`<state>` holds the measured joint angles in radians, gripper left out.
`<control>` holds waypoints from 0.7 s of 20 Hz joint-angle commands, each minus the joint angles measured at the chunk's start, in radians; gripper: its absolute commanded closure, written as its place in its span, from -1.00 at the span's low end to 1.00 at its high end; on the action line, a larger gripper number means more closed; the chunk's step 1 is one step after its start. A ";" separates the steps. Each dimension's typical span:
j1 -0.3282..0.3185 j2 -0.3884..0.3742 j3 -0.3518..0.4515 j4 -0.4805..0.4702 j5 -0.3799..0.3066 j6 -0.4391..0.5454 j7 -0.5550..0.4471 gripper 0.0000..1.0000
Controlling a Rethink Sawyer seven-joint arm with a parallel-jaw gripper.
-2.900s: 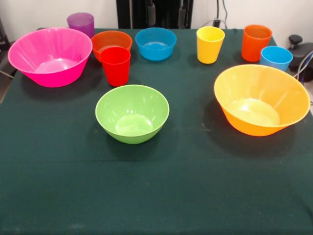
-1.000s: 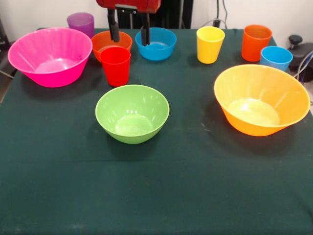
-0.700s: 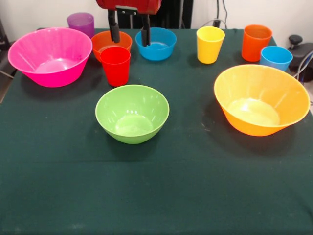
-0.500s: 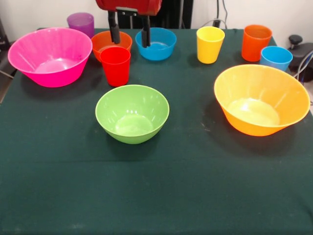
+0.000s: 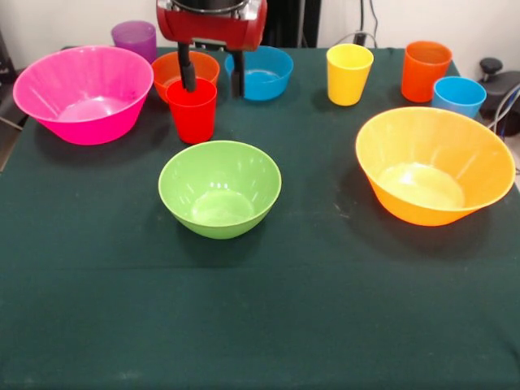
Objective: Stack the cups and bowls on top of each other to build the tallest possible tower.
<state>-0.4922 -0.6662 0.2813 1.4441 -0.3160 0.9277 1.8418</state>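
Red gripper (image 5: pixel 213 84) has dropped lower than half a second ago, fingers apart, one over the red cup (image 5: pixel 192 109) rim, the other just beside it. Front view only; no overhead supplied. Nothing stacked yet: green bowl (image 5: pixel 219 188) stands near, in front of the cup. Likely lining up a grasp on the cup.
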 commanded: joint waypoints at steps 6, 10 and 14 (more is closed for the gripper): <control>0.009 0.065 0.057 0.004 -0.101 -0.030 -0.149 -1.00; 0.005 0.058 0.062 0.011 -0.097 -0.023 -0.147 -1.00; 0.005 0.054 0.065 0.008 -0.093 -0.009 -0.151 -1.00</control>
<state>-0.4923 -0.6303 0.2813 1.4439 -0.3492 0.9277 1.8418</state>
